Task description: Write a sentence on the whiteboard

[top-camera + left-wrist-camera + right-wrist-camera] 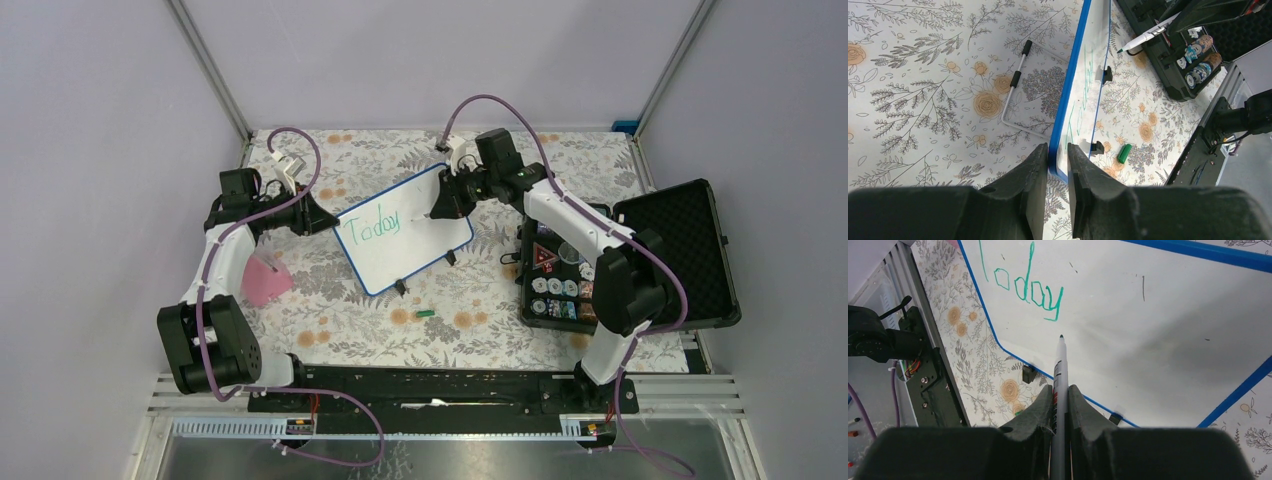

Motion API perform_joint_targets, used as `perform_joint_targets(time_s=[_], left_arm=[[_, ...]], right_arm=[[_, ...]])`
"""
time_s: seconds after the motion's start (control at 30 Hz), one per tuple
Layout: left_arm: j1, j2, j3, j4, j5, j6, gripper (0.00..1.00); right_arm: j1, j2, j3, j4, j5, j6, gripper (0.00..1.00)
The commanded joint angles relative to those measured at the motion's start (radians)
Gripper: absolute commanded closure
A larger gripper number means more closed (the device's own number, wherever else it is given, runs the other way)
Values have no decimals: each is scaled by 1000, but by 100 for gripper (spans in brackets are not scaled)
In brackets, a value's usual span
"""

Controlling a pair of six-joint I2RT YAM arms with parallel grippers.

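The right end effector (1060, 390) grasps the marker (1060, 362), tip near the whiteboard (1158, 330) ahead; this probably light, stiff, slick board is best held at its blue frame (1070, 75), straddled by the left end effector (1057, 150), clamping indeterminate.

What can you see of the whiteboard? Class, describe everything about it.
The whiteboard is a small glossy white rectangle in a thin blue frame with rounded corners and two black feet on its near edge. It sits askew mid-table, apparently tilted up. "Today" is written on it in green; the rest is blank but for faint marks. The left gripper straddles its left corner, and the right gripper holds a marker pointing just after the word.
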Motion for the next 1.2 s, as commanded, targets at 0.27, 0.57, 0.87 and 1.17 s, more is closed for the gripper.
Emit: perform_joint_targets(time_s=[0.27, 0.57, 0.87, 1.17], left_arm=[[-9, -13, 18, 12, 14, 37, 75], [-16, 6, 26, 12, 12, 42, 81], [-20, 13, 33, 12, 8, 43, 92], [-23, 27, 52, 12, 1, 48, 100]], right_arm=[[-29, -37, -23, 91, -57, 22, 100], [-31, -2, -4, 113, -72, 37, 100], [-30, 14, 2, 137, -78, 51, 100], [-30, 26, 21, 134, -100, 23, 100]])
